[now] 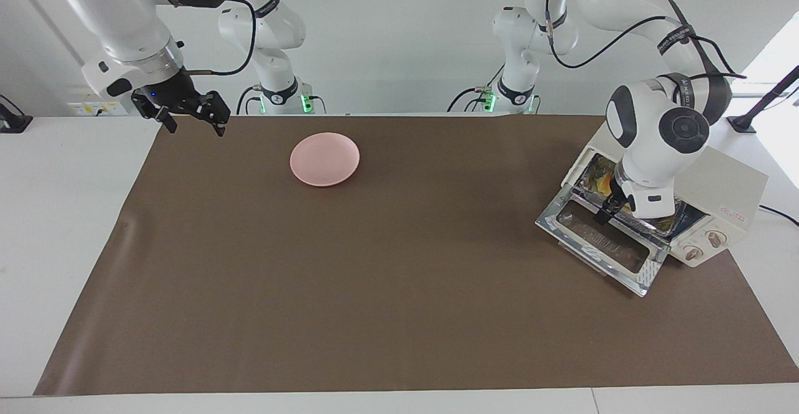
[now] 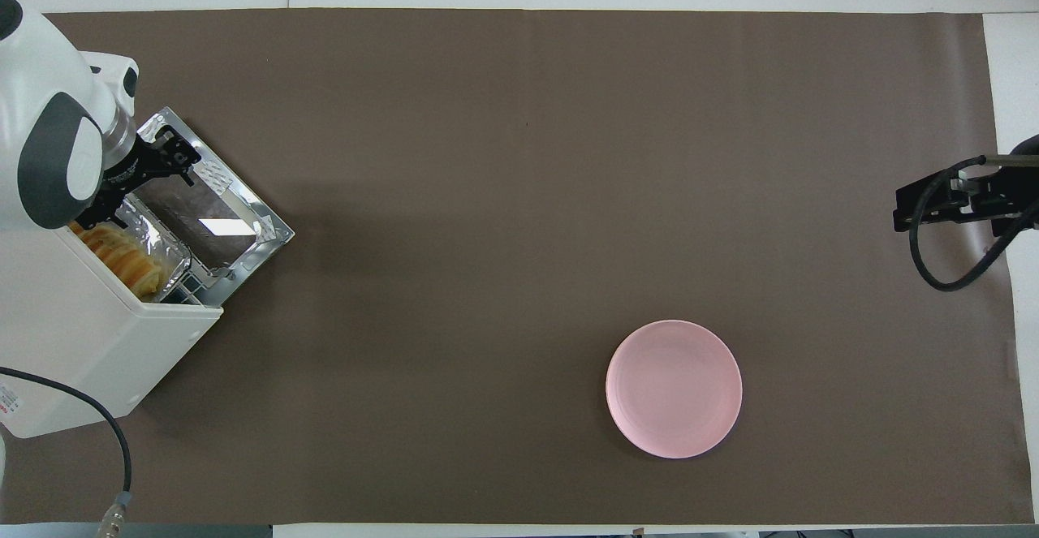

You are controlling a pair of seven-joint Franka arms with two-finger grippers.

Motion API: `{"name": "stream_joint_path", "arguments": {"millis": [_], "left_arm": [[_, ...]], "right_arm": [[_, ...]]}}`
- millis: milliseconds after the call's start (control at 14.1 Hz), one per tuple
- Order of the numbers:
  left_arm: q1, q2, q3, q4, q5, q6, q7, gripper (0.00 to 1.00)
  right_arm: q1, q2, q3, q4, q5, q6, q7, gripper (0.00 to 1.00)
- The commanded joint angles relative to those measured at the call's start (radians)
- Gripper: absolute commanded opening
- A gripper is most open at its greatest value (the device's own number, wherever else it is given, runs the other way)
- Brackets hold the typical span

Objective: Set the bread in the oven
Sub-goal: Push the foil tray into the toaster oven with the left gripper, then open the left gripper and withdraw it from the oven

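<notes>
The cream-white oven (image 1: 727, 183) (image 2: 81, 343) stands at the left arm's end of the table, its glass door (image 1: 596, 242) (image 2: 219, 213) dropped open. Inside, the golden ridged bread (image 2: 122, 252) (image 1: 600, 180) lies in a silver foil tray (image 2: 166, 247) on the rack. My left gripper (image 1: 618, 211) (image 2: 136, 187) hangs open over the oven's mouth and door hinge, its fingers spread and holding nothing. My right gripper (image 1: 193, 125) (image 2: 901, 209) waits open in the air over the mat's edge at the right arm's end.
A pink round plate (image 1: 324, 159) (image 2: 674, 388) lies bare on the brown mat (image 1: 374, 264), near the robots and toward the right arm's end. A black cable (image 2: 89, 412) trails from the oven's back.
</notes>
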Motion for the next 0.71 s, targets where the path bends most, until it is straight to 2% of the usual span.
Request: {"name": "stream_joint_path", "arguments": {"millis": [0,427,640], "left_arm": [[-0.023,-0.017,0.000,0.059,0.018,-0.090,0.082,1.00],[-0.009,-0.199,0.002,0.038,0.004,-0.270,0.424,1.00],[-0.007,-0.253,-0.001,0.035,0.004,-0.310,0.476,1.00]], "right_arm": [[-0.016,-0.024,0.013,-0.023,-0.014,-0.007,-0.019,1.00],[-0.016,-0.024,0.013,-0.023,-0.014,-0.007,-0.019,1.00],[-0.016,-0.024,0.013,-0.023,-0.014,-0.007,-0.019,1.00]]}}
